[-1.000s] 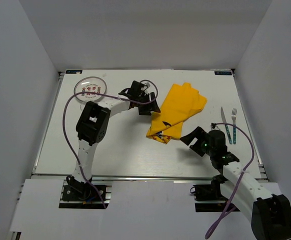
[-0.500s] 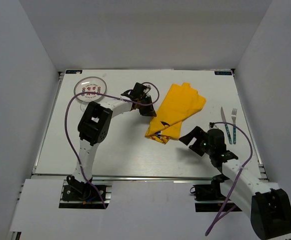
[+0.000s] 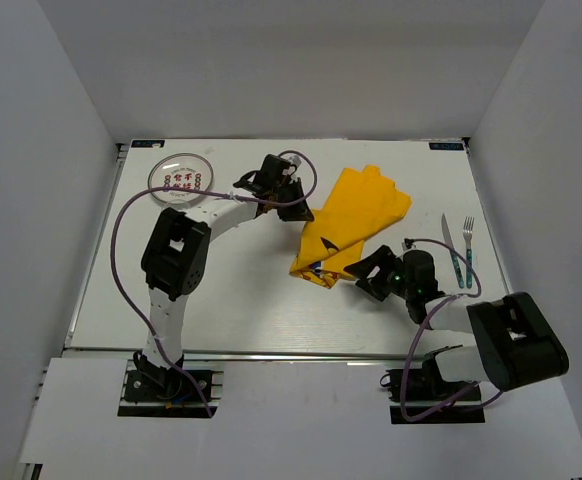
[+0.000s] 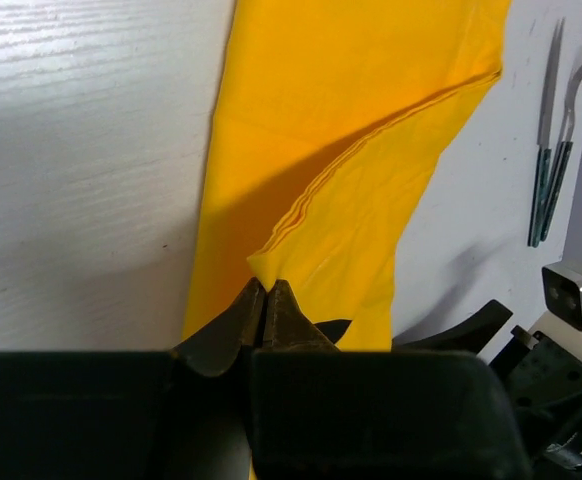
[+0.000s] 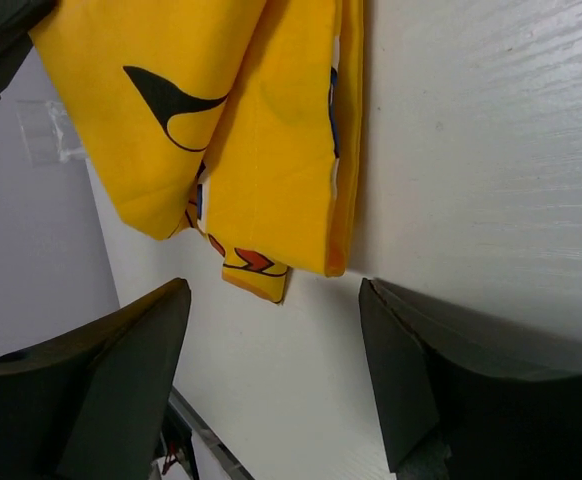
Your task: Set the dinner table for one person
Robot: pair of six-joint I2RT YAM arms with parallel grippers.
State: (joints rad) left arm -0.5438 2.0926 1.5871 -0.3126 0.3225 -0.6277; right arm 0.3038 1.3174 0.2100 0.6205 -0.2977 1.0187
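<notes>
A folded yellow cloth mat [image 3: 351, 222] with cartoon print lies on the white dinner table [image 3: 231, 290], right of centre. My left gripper [image 3: 304, 212] is at the mat's left edge and is shut on a small pinch of the yellow fabric [image 4: 264, 268]. My right gripper [image 3: 357, 276] stands open just off the mat's near corner [image 5: 256, 275], which lies ahead of the gap between the two fingers, untouched. A clear plate [image 3: 181, 178] with a red print sits at the back left. A knife [image 3: 449, 246] and a fork [image 3: 468, 250] lie side by side at the right.
The knife and fork [image 4: 549, 140] show beyond the mat in the left wrist view. The table's metal rail [image 3: 271, 352] runs along the near edge. Grey walls close in the left, back and right sides. Purple cables loop from both arms.
My left gripper has shut on the mat's left edge. My right gripper has moved left toward the mat's near corner, its jaws narrowing a little.
</notes>
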